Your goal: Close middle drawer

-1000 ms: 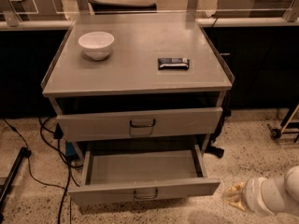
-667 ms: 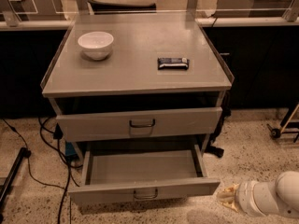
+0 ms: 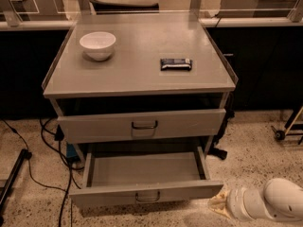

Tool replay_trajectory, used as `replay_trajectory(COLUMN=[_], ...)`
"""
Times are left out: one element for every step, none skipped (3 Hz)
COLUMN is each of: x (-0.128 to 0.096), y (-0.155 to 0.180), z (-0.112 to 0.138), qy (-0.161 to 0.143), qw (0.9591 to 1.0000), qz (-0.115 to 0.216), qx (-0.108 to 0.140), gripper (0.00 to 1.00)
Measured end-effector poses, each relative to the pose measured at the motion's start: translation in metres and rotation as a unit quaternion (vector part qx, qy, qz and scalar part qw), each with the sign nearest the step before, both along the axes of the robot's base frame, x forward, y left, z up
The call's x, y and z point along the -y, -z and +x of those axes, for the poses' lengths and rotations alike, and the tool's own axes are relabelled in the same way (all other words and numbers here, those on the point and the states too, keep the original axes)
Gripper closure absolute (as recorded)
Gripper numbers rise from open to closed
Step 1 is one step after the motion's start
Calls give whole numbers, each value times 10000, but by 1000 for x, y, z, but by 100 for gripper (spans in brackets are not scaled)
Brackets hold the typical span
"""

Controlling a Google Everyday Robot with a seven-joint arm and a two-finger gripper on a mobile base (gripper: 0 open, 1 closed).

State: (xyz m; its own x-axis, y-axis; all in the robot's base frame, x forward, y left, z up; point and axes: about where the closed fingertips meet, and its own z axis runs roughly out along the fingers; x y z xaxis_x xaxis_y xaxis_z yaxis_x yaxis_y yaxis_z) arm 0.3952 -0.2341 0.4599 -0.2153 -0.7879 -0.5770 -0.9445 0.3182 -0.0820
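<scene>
Grey metal middle drawer [image 3: 113, 196] stands wide open. Gripper [image 3: 220, 205] sits beside its near right corner, jaws shut. An off-centre push risks skewing and jamming it.

The middle drawer [image 3: 146, 178] is grey metal, with a low, wide front panel and a small dark loop handle at its centre. It stands pulled well out of the cabinet [image 3: 142, 79] and level, its bare inside open to view. It lies just to the left of the gripper [image 3: 218, 203], whose tip is at the front panel's right corner, too close to tell whether they touch.
</scene>
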Motion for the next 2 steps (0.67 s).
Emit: replay_trajectory(x=[6,9], y=[18,42], z=[1,9], qy=[57,132], qw=[9999,9976], qz=[13,176], qx=[139,657], gripper=[100,100])
